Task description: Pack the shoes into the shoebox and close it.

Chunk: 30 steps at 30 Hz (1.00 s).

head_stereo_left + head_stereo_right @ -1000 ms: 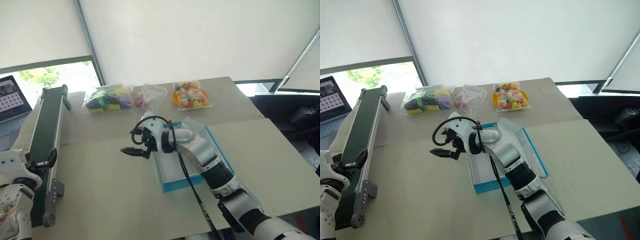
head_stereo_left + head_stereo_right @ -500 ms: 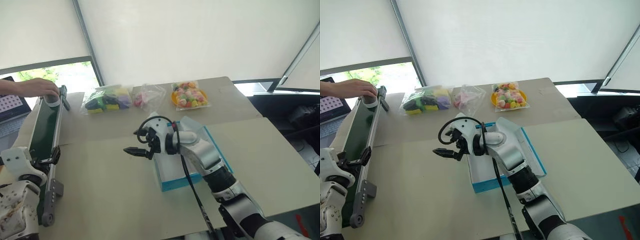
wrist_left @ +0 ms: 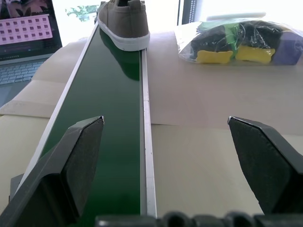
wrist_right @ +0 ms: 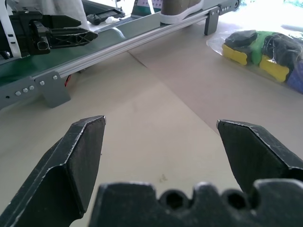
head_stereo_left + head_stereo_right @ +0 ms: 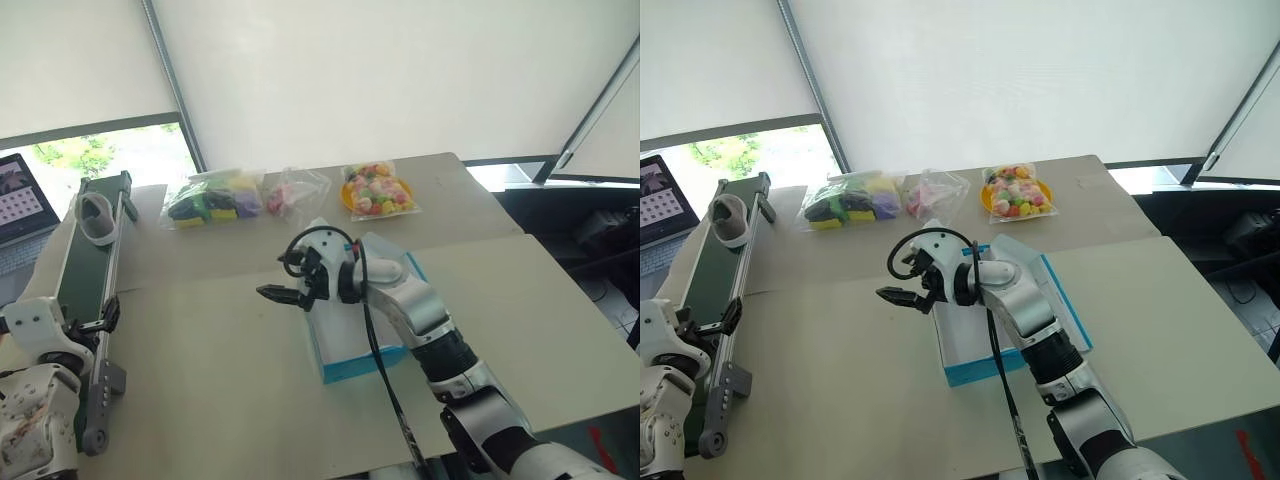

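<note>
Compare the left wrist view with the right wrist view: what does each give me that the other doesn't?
Left wrist view alone: a clear view of the laptop beside the belt, and the grey shoe seen heel-on at the far end of the green conveyor belt. Right wrist view alone: the left gripper, open, by the belt's near end. Both: the shoe on the belt, the bag of dark, yellow and green items, and the tan table.

My right gripper (image 5: 280, 295) hangs wide open, arm reaching across toward my left; left gripper (image 3: 165, 156) open, level.

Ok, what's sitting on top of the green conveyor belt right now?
One grey shoe stands at the far end of the conveyor belt. Its toe end is out of sight.
</note>
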Tool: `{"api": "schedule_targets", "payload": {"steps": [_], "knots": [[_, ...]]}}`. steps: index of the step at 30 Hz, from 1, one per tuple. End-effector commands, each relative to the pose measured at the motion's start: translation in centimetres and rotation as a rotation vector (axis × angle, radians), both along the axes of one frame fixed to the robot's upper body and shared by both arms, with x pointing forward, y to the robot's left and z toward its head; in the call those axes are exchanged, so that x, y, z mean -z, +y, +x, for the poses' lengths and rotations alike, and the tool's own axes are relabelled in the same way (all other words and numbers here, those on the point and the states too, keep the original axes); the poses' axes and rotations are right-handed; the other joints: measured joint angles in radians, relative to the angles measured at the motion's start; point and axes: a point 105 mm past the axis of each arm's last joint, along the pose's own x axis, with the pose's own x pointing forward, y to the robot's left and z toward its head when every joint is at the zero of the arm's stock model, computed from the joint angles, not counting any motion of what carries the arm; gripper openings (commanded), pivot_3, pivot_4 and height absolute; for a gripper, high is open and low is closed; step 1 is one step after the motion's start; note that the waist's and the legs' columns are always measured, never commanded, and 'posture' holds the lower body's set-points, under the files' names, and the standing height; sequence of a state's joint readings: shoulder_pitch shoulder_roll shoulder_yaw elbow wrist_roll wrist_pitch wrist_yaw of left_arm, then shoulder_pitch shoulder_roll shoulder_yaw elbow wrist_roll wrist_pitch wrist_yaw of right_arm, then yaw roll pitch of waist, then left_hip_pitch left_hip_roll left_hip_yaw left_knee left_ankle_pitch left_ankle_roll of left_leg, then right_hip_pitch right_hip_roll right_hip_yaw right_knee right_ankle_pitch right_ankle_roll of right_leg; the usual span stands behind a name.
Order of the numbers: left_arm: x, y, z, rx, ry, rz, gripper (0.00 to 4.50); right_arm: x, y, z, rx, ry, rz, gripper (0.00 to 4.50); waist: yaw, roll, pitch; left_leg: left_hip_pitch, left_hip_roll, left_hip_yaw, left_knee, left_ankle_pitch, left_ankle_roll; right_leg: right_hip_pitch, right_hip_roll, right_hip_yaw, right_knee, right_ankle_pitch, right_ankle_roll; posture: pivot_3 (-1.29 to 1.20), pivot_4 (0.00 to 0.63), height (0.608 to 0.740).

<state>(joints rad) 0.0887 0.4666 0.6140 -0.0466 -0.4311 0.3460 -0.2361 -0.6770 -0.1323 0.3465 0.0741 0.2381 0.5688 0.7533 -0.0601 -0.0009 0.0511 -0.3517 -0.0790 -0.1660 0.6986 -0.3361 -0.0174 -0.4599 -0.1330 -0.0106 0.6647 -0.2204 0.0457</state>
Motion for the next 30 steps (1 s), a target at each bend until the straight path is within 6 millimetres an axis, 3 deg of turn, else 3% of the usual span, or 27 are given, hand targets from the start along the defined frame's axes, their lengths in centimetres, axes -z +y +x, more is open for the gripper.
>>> {"api": "schedule_targets", "payload": {"steps": [1, 7, 12, 21, 30], "knots": [[-0.5, 0.4, 0.2, -0.062, -0.032, 0.002, 4.50, -1.2, 0.2, -0.1, -0.008, -0.037, 0.025, 4.47, 0.000, 0.000, 0.000, 0.000, 0.000, 0.000, 0.000, 0.000, 0.000, 0.000, 0.000, 0.000, 0.000, 0.000, 0.000, 0.00, 0.150, 0.646], [1.3, 0.2, -0.3, -0.210, -0.003, -0.049, 4.50, -1.1, 0.1, -0.3, -0.011, -0.037, 0.021, 4.47, 0.001, -0.001, 0.000, 0.000, 0.000, 0.000, 0.000, 0.000, 0.000, 0.000, 0.000, 0.000, 0.000, 0.000, 0.000, 0.00, 0.150, 0.646], [2.0, -1.5, 0.4, -0.225, 0.028, -0.054, 4.50, -1.1, 0.3, -0.4, -0.010, -0.031, 0.028, 4.47, 0.008, -0.001, 0.000, 0.000, 0.000, 0.000, 0.000, 0.000, 0.000, 0.000, 0.000, 0.000, 0.000, 0.000, 0.000, 0.00, 0.150, 0.646], [1.6, -0.2, -0.3, -0.366, 0.045, -0.046, 4.50, -0.9, 0.4, -0.7, -0.010, -0.021, 0.034, 4.47, 0.016, -0.001, -0.001, 0.000, 0.000, 0.000, 0.001, 0.001, -0.001, 0.000, 0.000, 0.000, 0.000, 0.000, 0.000, 0.00, 0.150, 0.646], [1.6, 0.2, -0.2, -0.378, 0.053, -0.048, 4.50, -1.1, 0.6, -0.9, -0.011, -0.022, 0.048, 4.47, 0.015, -0.001, -0.001, 0.000, 0.000, 0.000, 0.001, 0.001, -0.001, 0.000, 0.000, 0.000, 0.000, 0.000, 0.000, 0.00, 0.150, 0.646]]}}
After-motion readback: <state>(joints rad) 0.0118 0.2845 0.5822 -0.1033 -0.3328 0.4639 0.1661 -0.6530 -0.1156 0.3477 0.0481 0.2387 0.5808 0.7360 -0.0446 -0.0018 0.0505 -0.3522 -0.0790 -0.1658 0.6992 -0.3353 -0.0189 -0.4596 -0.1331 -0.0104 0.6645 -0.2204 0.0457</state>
